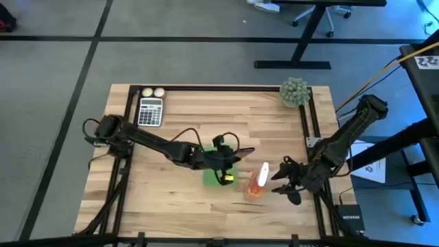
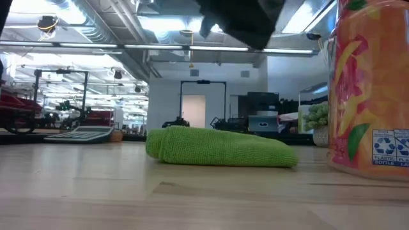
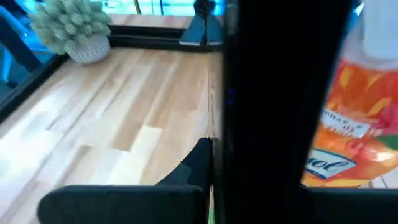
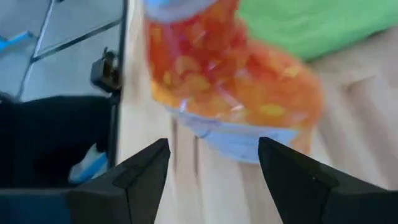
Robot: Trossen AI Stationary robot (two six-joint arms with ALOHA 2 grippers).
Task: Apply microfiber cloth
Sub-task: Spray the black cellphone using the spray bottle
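Closest to us stands an orange spray bottle [image 2: 370,89], our right gripper [image 4: 211,168] spread open before it, while our left gripper [image 1: 223,154], finger state unclear, hovers over the microfiber cloth [image 2: 217,148] lying mid-table, risking toppling the bottle just beside.

the orange bottle [image 2: 369,89] bears a recycling mark with "plastic bottle" at its label's 5 o'clock corner. in the left wrist view its label [image 3: 348,134] shows "spray" and part of the brand name. the black box [image 1: 350,218] reads "netgear".
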